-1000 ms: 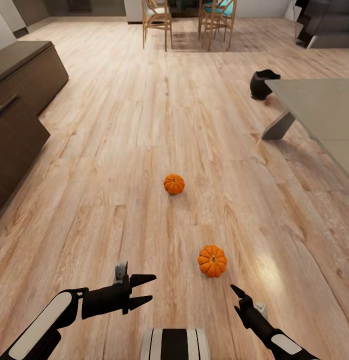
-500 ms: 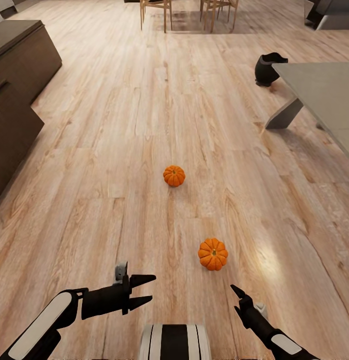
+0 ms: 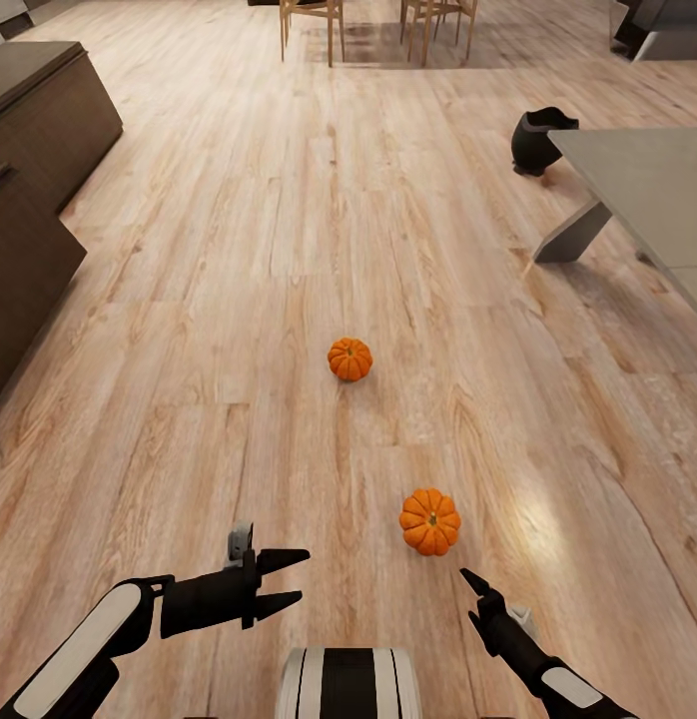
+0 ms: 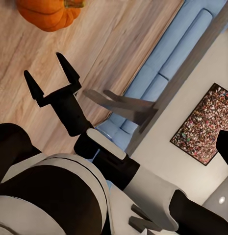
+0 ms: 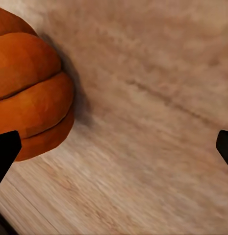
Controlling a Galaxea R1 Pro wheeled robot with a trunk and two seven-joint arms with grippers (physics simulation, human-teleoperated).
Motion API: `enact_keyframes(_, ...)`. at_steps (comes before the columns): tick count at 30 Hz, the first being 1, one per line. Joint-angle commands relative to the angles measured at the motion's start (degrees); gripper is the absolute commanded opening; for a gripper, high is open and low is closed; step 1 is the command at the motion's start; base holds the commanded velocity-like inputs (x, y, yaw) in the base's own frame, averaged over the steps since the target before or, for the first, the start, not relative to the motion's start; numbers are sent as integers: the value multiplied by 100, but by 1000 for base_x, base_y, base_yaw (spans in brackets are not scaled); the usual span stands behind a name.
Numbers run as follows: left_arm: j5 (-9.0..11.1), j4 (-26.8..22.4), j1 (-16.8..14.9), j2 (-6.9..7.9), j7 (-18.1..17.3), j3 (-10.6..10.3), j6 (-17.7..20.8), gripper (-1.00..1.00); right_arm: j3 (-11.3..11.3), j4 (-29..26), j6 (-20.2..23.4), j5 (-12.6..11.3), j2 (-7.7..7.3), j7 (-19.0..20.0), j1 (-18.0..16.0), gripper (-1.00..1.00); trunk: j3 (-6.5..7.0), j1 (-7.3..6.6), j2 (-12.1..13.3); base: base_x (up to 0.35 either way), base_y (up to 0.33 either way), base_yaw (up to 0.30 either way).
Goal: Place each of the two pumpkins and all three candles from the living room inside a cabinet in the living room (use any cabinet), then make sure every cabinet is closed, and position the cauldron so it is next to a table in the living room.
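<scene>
- Pumpkins lie loose on the floor (image 3: 189,300): near pumpkin (image 3: 429,520) just ahead of the right pincer (image 3: 478,589), far pumpkin (image 3: 349,359) beyond.
- Both pincers spread, empty; left pincer (image 3: 285,577) idle.
- Cauldron (image 3: 537,142) already beside the table (image 3: 638,180).

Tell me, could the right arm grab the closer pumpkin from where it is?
Probably yes. The nearer pumpkin sits on bare floor just ahead of the open right gripper, with nothing between them; the arm would likely need to reach slightly forward and down.
</scene>
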Motion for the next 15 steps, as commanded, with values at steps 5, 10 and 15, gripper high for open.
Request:
enact_keyframes(5, -3, 1, -3, 4, -17, -8, 6, 100, 32, 1, 39, -57, -4, 17, -3, 100, -3, -1, -1, 55, 106, 0)
enact_keyframes(10, -2, 1, -2, 4, -17, -8, 6, 100, 33, -27, 74, -43, -12, 50, -3, 100, -3, -1, -1, 10, 18, 0)
enact_keyframes(15, -2, 3, -3, 4, -17, -8, 6, 100, 34, -40, 91, -35, -13, 104, -3, 100, -3, -1, -1, 1, 1, 0)
